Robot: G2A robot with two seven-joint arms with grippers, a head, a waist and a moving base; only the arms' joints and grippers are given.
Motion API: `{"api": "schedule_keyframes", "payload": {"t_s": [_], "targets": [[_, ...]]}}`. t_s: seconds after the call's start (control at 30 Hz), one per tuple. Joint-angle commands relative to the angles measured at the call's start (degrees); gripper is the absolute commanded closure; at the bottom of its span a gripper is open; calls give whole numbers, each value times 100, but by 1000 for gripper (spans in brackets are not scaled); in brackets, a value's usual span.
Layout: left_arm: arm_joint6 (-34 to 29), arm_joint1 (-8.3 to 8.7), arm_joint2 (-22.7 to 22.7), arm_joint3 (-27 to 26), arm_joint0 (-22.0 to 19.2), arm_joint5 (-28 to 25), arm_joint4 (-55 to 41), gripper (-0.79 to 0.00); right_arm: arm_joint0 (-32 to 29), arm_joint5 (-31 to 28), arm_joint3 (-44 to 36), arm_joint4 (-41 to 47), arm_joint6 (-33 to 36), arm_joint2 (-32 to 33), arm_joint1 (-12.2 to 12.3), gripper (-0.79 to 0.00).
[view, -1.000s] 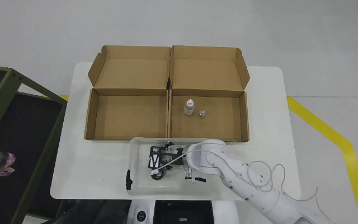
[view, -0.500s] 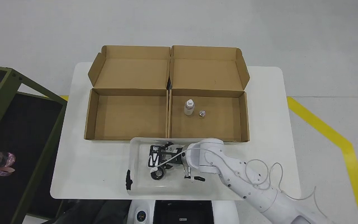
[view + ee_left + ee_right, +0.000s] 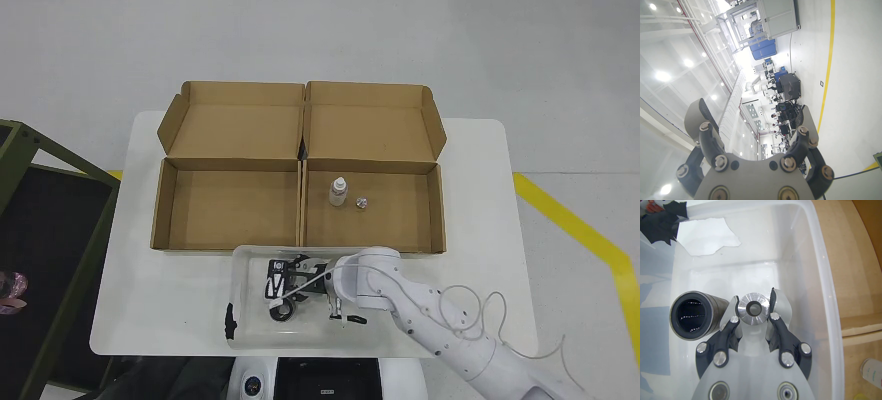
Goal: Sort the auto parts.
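My right gripper (image 3: 754, 296) is down inside the clear plastic bin (image 3: 821, 256), shut on a small silver metal part (image 3: 754, 308) that has a hole through its middle. A dark steel bearing sleeve (image 3: 692, 315) lies right beside it, touching one finger. From above, the right gripper (image 3: 303, 285) sits among dark parts (image 3: 278, 283) in the bin (image 3: 240, 262) at the table's front. My left gripper (image 3: 752, 105) points roughly level across the hall, open with nothing between its fingers.
Two open cardboard boxes stand behind the bin, the left box (image 3: 230, 235) and the right box (image 3: 415, 215). The right one holds a small white bottle (image 3: 339, 191) and a small silver piece (image 3: 364, 201). That bottle (image 3: 871, 373) also shows past the bin wall.
The right gripper has closed further inside the bin; the boxes and their contents have not moved.
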Motion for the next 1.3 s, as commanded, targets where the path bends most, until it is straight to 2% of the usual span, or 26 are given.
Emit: {"api": "schedule_keyframes", "payload": {"t_s": [0.0, 0.1, 0.73, 1.27], "targets": [[0, 0, 0, 0, 0, 0, 0, -785, -12, -4, -42, -2, 8, 14, 2, -77], [0, 0, 0, 0, 0, 0, 0, -785, -35, -24, -133, -7, 12, 47, 8, 0], [0, 0, 0, 0, 0, 0, 0, -785, -229, -284, -999, 94, -52, 315, 82, 0], [0, 0, 0, 0, 0, 0, 0, -785, -542, -409, -1769, 318, -192, 885, 230, 0]]}}
